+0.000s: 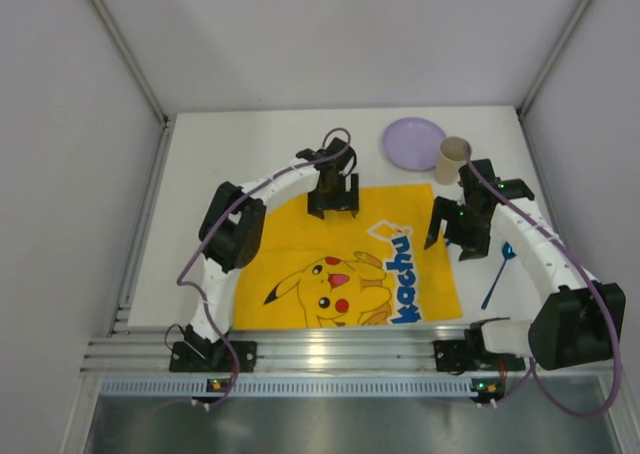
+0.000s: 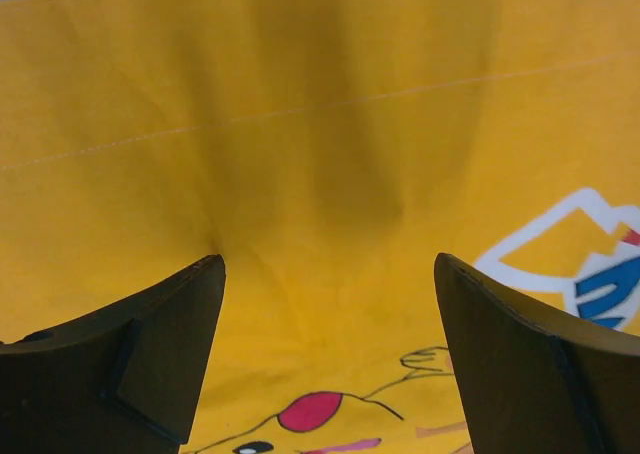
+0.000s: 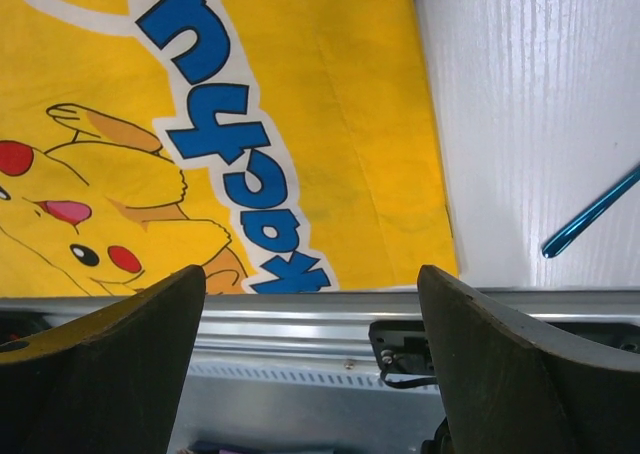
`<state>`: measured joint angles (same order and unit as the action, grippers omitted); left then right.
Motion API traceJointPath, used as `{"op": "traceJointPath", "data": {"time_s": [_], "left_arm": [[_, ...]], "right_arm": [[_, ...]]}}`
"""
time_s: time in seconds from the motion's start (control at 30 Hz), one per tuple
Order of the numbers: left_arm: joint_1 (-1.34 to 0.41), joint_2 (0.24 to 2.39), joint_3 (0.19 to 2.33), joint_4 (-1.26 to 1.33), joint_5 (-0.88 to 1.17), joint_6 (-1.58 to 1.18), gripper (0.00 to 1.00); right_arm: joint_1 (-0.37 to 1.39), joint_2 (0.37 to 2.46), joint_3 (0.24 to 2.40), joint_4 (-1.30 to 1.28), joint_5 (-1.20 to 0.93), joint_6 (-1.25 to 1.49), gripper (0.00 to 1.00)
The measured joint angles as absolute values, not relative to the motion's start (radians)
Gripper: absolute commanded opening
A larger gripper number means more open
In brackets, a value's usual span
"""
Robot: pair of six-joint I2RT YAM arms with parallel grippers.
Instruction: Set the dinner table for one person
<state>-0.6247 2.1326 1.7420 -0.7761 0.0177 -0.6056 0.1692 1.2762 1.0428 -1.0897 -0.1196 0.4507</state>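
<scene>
The dinner table (image 1: 200, 164) is a white tabletop with a yellow Pikachu-print mat (image 1: 345, 259) spread on its near middle. A purple plate (image 1: 414, 142) lies at the back right, and a tan paper cup (image 1: 452, 159) stands against its right rim. A blue spoon (image 1: 497, 274) lies on the bare table right of the mat, its handle (image 3: 590, 214) showing in the right wrist view. My left gripper (image 1: 333, 206) is open, down at the mat near its far edge (image 2: 300, 114), with nothing between its fingers (image 2: 328, 264). My right gripper (image 1: 452, 236) hangs open and empty over the mat's right edge (image 3: 310, 274).
A ribbed aluminium rail (image 1: 330, 349) runs along the near edge with both arm bases on it; it also fills the bottom of the right wrist view (image 3: 300, 324). White walls and slanted frame posts (image 1: 125, 49) close the table in on three sides.
</scene>
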Motion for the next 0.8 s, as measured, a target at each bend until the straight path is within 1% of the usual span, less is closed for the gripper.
{"op": "traceJointPath", "data": {"time_s": [0.1, 0.27, 0.8], "left_arm": [[-0.627, 2.193, 1.744, -0.777, 0.004, -0.607, 0.91], [-0.62, 2.217, 1.789, -0.778, -0.021, -0.607, 0.91], [-0.588, 2.344, 1.988, -0.823, -0.098, -0.554, 0.92]], "right_arm": [[0.169, 1.276, 1.042, -1.095, -0.111, 0.457, 0.87], [0.169, 1.276, 1.042, -1.103, -0.101, 0.467, 0.87], [0.169, 1.276, 1.043, -1.124, -0.06, 0.473, 0.88]]}}
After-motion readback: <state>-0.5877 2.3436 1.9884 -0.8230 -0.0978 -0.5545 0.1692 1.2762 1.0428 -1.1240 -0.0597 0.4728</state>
